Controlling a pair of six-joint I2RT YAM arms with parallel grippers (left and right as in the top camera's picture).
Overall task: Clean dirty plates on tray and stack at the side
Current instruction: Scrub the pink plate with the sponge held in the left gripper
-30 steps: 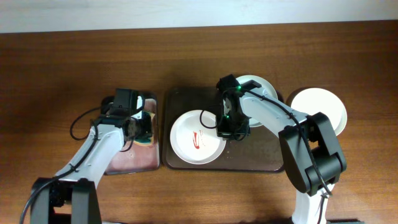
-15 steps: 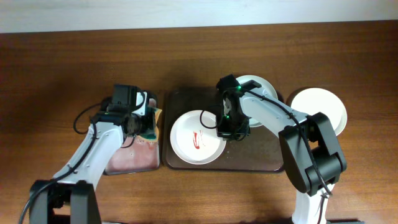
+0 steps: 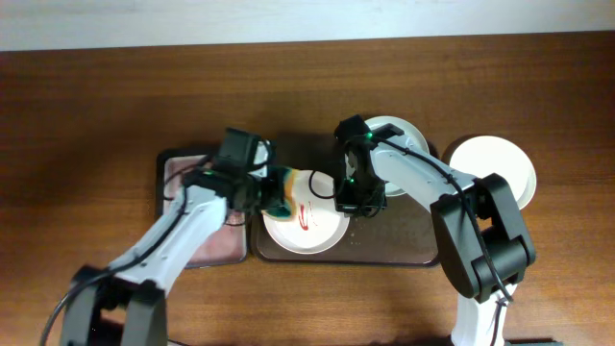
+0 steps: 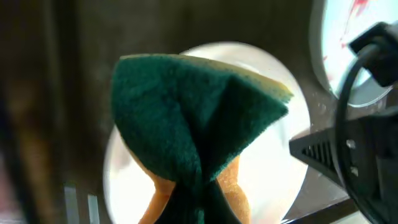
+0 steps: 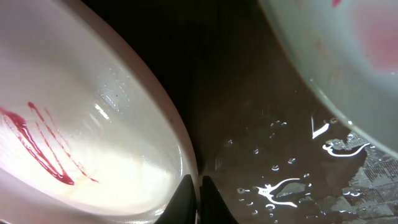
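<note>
**Inspector:** Within the last second your left arm quit the small tray (image 3: 183, 173) and crossed onto the tray (image 3: 404, 248). Where did it end up?

**Assessor:** Your left gripper (image 3: 276, 194), clenched on the sponge (image 4: 186, 124), hung with the smeared plate (image 3: 309, 231) just beneath it. Your right gripper (image 5: 198, 186) had not moved and pinched that plate's opposite rim. A second plate (image 3: 402, 130) lay behind it, and a third (image 3: 500, 165) lay off the tray beyond.

**Inspector:** The smear (image 5: 43, 140) was untouched. You looked ready to start wiping.
</note>
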